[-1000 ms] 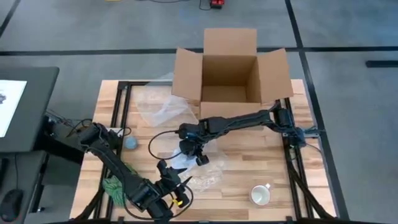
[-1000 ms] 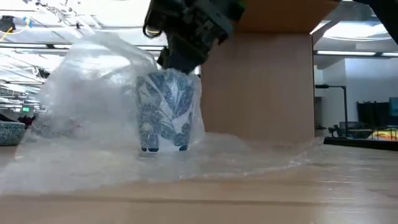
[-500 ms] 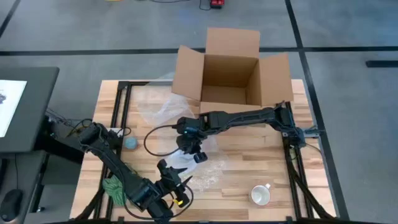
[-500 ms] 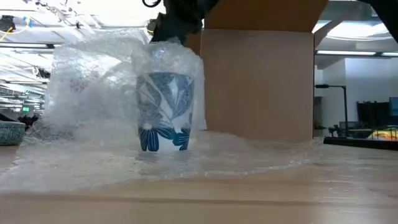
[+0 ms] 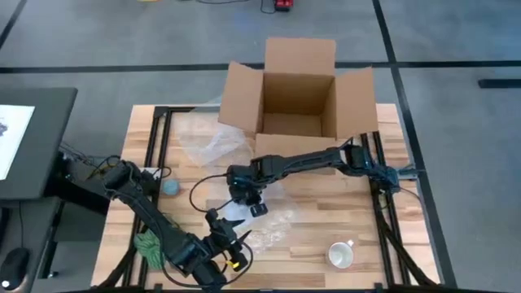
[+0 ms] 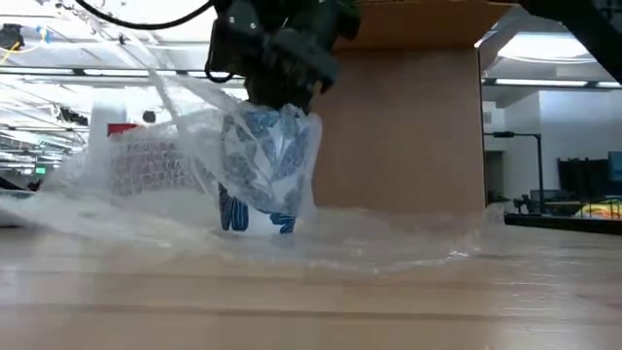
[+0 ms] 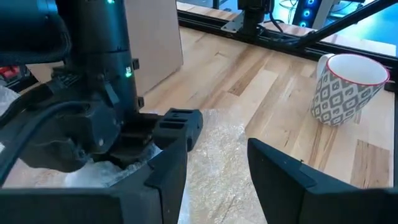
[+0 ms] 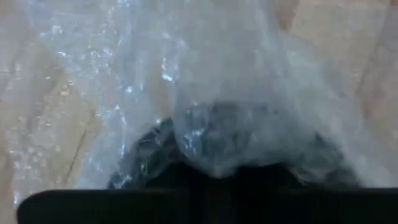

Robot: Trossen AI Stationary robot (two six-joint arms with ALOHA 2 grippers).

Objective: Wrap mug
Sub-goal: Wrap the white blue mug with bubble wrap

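An open cardboard box [image 5: 299,94] stands at the far middle of the wooden table [image 5: 326,212]. A grey patterned cup [image 5: 341,255] sits near the right front edge. At the left lie a small blue-grey bowl [image 5: 171,187] and, nearer, a green bundle [image 5: 147,246].

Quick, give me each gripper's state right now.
Left gripper: open, holding nothing.
Right gripper: pressed onto the bubble wrap over the mug; state cannot be told.

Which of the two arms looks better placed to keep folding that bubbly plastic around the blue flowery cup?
The right. Its hand sits directly on top of the blue mug, bunching the bubble wrap over it. The left hand waits open near the table's front edge, off to one side.
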